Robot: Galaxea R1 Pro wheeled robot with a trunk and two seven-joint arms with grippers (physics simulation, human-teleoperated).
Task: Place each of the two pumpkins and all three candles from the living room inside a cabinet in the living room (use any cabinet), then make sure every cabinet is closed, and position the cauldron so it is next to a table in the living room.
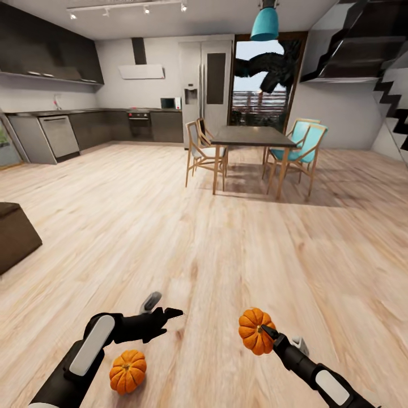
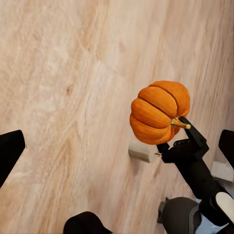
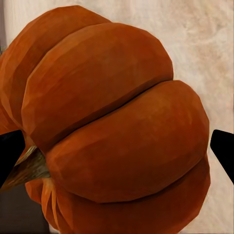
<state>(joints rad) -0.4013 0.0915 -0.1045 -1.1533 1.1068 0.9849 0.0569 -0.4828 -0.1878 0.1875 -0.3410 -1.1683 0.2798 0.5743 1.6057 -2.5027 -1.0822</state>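
1. Dark brown unit (image 1: 14, 235): low block at the far left edge of the head view, standing on the wood floor (image 1: 170, 238); only a corner shows.
2. Kitchen run (image 1: 85, 127): grey cupboards and oven along the back-left wall, well away from the arms.
3. Left gripper (image 1: 164, 318): low in the head view, black fingers apart with nothing between them; its own wrist view shows the two fingertips wide apart at the frame edges.
4. Floor pumpkin (image 1: 127, 371): orange, ribbed, lying on the floor just beside and below the left forearm, free of any grip.
5. Dining table (image 1: 252, 136): dark top, wooden legs, centre back, with chairs (image 1: 294, 150) around it, some teal-seated.
6. Held pumpkin (image 1: 256, 331): raised clear of the floor, stem (image 2: 179, 124) toward the right gripper.
7. Right gripper (image 1: 270, 334): clamped on the held pumpkin at its stem side; the pumpkin (image 3: 117, 126) sits between its two dark fingertips.
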